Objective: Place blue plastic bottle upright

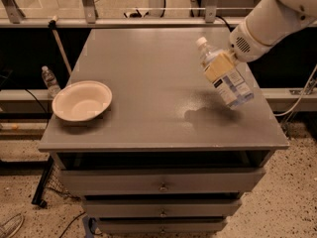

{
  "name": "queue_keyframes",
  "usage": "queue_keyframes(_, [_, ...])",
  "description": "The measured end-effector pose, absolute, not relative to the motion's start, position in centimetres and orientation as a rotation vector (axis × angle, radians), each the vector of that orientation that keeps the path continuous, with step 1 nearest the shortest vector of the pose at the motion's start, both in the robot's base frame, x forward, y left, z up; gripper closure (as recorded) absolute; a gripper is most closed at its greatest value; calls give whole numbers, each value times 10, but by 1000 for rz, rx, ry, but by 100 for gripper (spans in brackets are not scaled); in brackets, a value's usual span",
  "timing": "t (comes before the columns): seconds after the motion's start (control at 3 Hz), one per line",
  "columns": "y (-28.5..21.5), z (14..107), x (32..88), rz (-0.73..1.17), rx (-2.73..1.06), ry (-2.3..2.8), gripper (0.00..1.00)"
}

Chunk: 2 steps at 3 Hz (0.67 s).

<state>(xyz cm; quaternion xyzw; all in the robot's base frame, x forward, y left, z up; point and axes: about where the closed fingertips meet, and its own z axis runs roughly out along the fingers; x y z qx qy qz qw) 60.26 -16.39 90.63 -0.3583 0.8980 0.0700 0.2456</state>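
Now | claw [219, 66] grips blue plastic bottle [236, 90] nr neck | bottle tilted

No lettering can be read on the label of the blue plastic bottle [235, 88], which the gripper [219, 67] clasps, tilted, above the table's [148, 83] right side.

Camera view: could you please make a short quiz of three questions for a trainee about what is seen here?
1. True or false: the blue bottle lies flat on the table.
2. Where is the tool? A) above the table's right side, clamped on the bottle; B) under the table; C) behind the table.
3. Which thing rests near the table's left front edge?
Key: 1 false, it is held tilted in the air; 2 A; 3 the bowl.
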Motion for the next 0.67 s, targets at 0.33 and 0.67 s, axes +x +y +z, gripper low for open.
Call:
queue_keyframes(0.33, [-168,920,601,277,-978,2273,100])
queue_keyframes(0.67, [-173,928,597,293,-983,2227,100])
